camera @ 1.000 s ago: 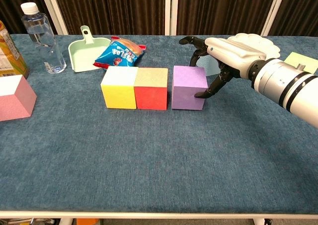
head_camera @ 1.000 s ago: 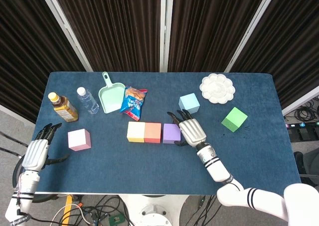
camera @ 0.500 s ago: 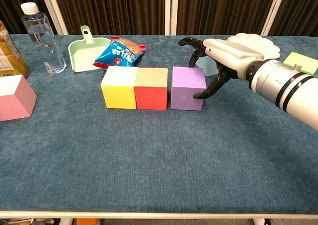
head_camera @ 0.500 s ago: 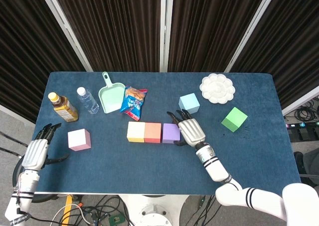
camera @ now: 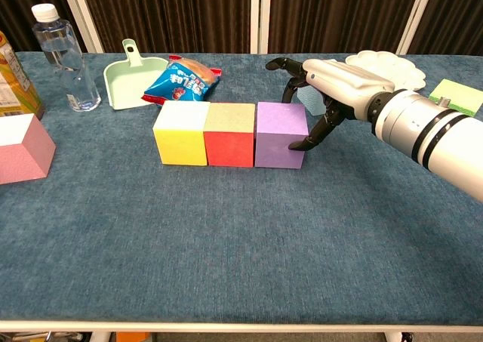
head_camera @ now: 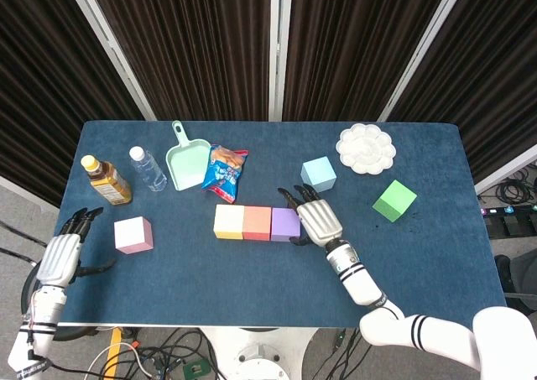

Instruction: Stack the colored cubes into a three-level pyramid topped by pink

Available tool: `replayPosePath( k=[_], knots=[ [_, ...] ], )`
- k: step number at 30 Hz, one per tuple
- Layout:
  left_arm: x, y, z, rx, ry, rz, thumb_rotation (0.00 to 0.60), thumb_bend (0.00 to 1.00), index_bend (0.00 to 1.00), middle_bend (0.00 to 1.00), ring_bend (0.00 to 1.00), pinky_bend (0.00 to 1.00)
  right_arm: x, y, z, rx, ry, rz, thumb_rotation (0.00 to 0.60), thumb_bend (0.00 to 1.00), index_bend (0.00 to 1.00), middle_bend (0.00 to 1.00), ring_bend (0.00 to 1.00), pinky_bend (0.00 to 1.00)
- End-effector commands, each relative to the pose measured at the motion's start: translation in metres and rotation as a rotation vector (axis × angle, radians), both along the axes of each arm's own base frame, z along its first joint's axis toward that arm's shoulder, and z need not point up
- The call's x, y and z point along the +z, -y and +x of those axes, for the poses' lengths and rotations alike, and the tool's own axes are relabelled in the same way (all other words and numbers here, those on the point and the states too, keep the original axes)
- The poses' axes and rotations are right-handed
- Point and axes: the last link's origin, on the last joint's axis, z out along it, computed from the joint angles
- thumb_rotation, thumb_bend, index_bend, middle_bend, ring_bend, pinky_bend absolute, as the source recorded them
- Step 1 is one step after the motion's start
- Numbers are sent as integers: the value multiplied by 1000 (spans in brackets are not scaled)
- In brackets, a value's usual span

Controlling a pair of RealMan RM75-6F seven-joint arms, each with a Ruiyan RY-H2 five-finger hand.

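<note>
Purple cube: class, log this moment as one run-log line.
right hand touching purple cube | purple flush with red cube, yellow cube | left hand idle | pink cube apart

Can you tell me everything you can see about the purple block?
The purple cube is a plain, matte block with sharp edges and a paler lilac top. It sits flat on the blue table, last in a row, with its side against the red cube. The right hand touches its far side with dark fingertips.
</note>
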Motion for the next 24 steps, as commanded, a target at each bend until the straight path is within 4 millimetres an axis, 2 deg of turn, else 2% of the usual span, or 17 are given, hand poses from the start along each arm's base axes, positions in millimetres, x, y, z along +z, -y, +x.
replayPosePath(
  k=[1, 24],
  knots=[
    [0, 0, 0, 1, 1, 0, 600, 109, 93, 117, 34, 127, 0, 1, 0, 0, 0, -3, 600, 172, 0, 513, 67, 0],
    [0, 2, -3, 8, 7, -1, 600, 109, 93, 117, 34, 127, -4, 2, 6, 2, -2, 1, 600, 172, 0, 509, 67, 0]
  ],
)
